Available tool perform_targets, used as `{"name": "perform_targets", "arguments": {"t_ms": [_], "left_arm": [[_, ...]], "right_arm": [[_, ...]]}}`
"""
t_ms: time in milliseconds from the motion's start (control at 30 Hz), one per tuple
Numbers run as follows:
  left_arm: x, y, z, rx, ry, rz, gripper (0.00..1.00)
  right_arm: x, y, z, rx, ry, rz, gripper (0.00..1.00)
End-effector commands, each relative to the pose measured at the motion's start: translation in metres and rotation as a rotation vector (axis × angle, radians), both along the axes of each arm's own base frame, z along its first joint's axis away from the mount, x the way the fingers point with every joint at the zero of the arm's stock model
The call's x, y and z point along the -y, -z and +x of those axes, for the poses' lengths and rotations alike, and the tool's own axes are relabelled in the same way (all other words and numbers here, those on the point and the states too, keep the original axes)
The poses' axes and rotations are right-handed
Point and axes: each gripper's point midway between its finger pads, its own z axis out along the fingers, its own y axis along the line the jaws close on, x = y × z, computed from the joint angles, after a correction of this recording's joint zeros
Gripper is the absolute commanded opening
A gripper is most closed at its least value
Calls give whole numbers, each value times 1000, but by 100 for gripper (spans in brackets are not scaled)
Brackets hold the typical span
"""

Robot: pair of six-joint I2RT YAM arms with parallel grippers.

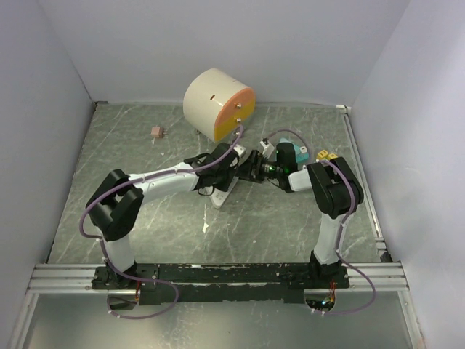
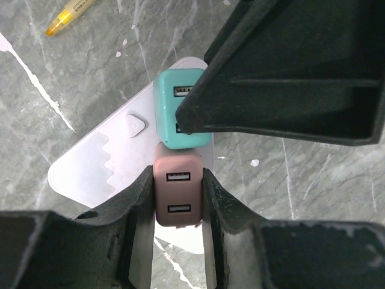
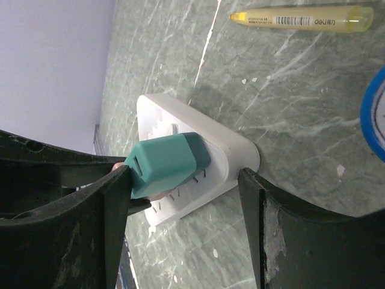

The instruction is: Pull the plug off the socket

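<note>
A white socket strip [image 2: 96,168] lies flat on the grey table, seen in the top view as a white strip [image 1: 221,196] under both wrists. Two plugs stand in it side by side: a pink plug [image 2: 176,201] and a teal plug [image 2: 171,120]. My left gripper [image 2: 177,173] is shut on the pink plug, one finger on each side. My right gripper [image 3: 185,176] is open and straddles the socket's end [image 3: 228,150]. Its left finger touches the top of the teal plug [image 3: 165,162], which sits plugged into the socket. The grippers meet in the top view, left gripper [image 1: 226,184] and right gripper [image 1: 266,169].
A yellow pen [image 3: 301,20] lies beyond the strip, and a blue tape roll [image 3: 373,114] sits at the right edge. A cream and orange cylinder [image 1: 218,104] stands at the back. A small pink block [image 1: 156,131] lies back left. White walls enclose the table.
</note>
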Motion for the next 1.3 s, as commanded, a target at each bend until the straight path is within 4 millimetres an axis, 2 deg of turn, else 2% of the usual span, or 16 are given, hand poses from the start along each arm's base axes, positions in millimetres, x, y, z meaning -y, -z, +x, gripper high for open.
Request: {"name": "perform_targets", "arguments": {"t_ms": [0,100,200,333,467,600,733,833,933,1033,1133,1267], "left_arm": [[44,-81,14,160,117,-152,7],[52,-103,20,215,142,-144,7],[63,-117,19,243,188,-157,7],[68,-122,13,222,199,-191,7],[48,-114,-1,159,166,-181,7],[3,-115,-10,64,130,-272,7],[-68,-129,-1,-16,32,-502,7],[-122,-141,12,-27,-83,-666,7],[-171,-145,32,-39,-197,-797,7],[-220,-129,62,-83,-374,-906,7],[-249,-107,92,-147,-499,-928,7],[-262,-85,128,-191,-574,-935,7]], "right_arm": [[13,80,-24,-161,47,-196,65],[16,93,-24,-162,61,-270,65],[13,97,-25,-170,52,-276,65],[11,99,-26,-168,46,-296,65],[11,95,-25,-150,41,-292,67],[10,90,-24,-137,34,-287,68],[7,82,-24,-118,24,-267,69],[7,78,-24,-104,20,-264,70],[6,78,-25,-99,14,-262,71],[6,67,-22,-67,14,-253,71],[7,64,-22,-50,14,-259,72],[8,61,-20,-30,19,-270,73]]}}
